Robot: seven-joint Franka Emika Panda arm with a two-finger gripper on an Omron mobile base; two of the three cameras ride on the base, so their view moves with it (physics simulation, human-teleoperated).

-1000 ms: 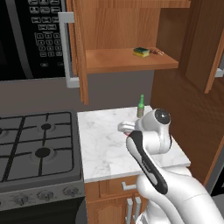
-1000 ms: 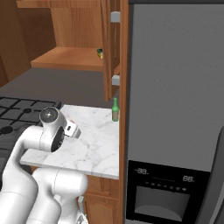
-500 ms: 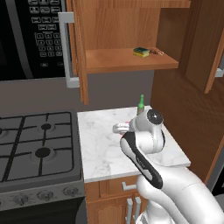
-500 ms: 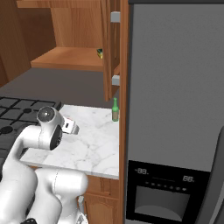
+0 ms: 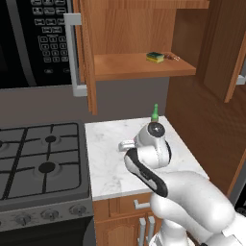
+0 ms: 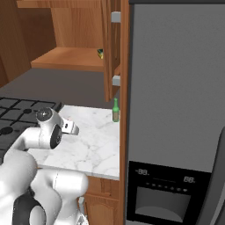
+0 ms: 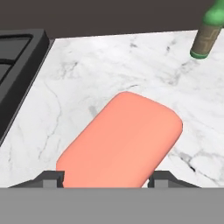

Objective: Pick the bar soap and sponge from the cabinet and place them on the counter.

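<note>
Your cabinet [image 5: 144, 67] hangs on the wall above, its doors swung open, a grey bar handle standing at the edge of the left door, and the wooden shelf inside exposed. Left of it sits a black microwave [image 5: 33, 43], and below that a black gas stove [image 5: 41, 156] butts against the left edge of the counter [image 5: 108, 149], a white grey-veined marble top over wooden base units. On the far right of the right base view you have a tall grey refrigerator [image 6: 176, 110] beside the counter. Your arm [image 5: 153, 158] is folded low over the counter, wrist bent toward the stove side. The gripper [image 7: 105, 177] holds the soap [image 7: 120, 140]: in the hand view the salmon-pink bar lies between the two dark fingertips [image 7: 52, 177], which press against its sides, and it extends out over the marble; you cannot tell from this whether the bar touches the surface. A green bottle [image 5: 154, 113] stands upright at the back of the counter, near the right wall panel. The sponge [image 5: 155, 57], yellow with a dark green top, rests on the cabinet shelf toward its right end, with a small brown item [image 5: 171, 57] just beside it.
</note>
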